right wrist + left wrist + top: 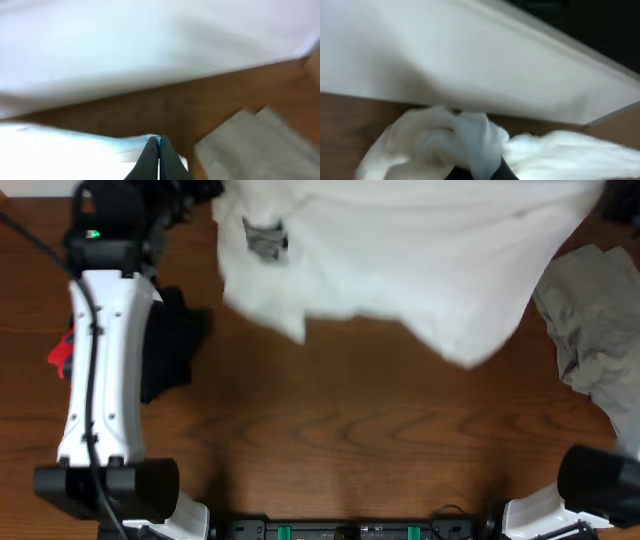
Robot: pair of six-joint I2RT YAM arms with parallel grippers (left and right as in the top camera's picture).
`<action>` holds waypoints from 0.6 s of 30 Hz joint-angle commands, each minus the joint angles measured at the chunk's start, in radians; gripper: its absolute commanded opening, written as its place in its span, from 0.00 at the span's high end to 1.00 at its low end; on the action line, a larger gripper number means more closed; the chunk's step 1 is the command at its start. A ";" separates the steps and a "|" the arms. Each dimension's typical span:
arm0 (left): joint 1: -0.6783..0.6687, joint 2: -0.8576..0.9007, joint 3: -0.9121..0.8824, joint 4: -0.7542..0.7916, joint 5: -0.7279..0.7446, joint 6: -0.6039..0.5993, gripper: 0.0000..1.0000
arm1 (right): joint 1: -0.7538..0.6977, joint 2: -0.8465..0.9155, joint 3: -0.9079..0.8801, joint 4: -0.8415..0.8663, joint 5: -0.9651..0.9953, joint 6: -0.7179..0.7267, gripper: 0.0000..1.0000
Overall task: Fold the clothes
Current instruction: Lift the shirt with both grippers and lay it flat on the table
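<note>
At the far left, a black garment (170,350) lies crumpled on the counter (330,420), partly under the left arm. The left pincer (475,172) sits at the far left corner. White cloth is bunched over its tips, and it is clamped on the cloth.

The white T-shirt (400,250) stretches away from it to the right. It spans the far edge of the counter, and its long axis runs left to right. A dark logo patch (266,242) shows near its left end, and a loose lower edge hangs toward the near side.

At the far right end, the right pincer (159,150) has its fingers pressed together on a white fold of the shirt. Just right of it, a grey garment (595,330) is heaped on the counter.

The shirt hangs between the two pincers, one at each end, so neither arm is nearer to it. Laying it out likely means bringing both ends toward the near side together, onto the bare wood between the two other garments.
</note>
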 commanded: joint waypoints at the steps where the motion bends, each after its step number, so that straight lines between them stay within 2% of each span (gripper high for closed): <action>1: 0.032 -0.062 0.090 -0.107 0.030 0.030 0.94 | -0.023 -0.039 0.083 -0.056 -0.001 -0.010 0.99; 6: 0.027 -0.057 0.077 -0.487 0.029 0.098 0.94 | -0.021 -0.033 0.070 -0.292 0.033 -0.100 0.99; 10: 0.005 -0.039 0.012 -0.756 0.029 0.144 0.94 | -0.021 -0.031 -0.008 -0.508 0.131 -0.120 0.99; 14: -0.031 -0.031 -0.132 -0.841 0.028 0.220 0.94 | -0.022 -0.031 -0.138 -0.600 0.246 -0.135 0.99; 18: -0.048 -0.031 -0.309 -0.844 -0.077 0.235 0.94 | -0.027 -0.031 -0.284 -0.615 0.296 -0.134 0.99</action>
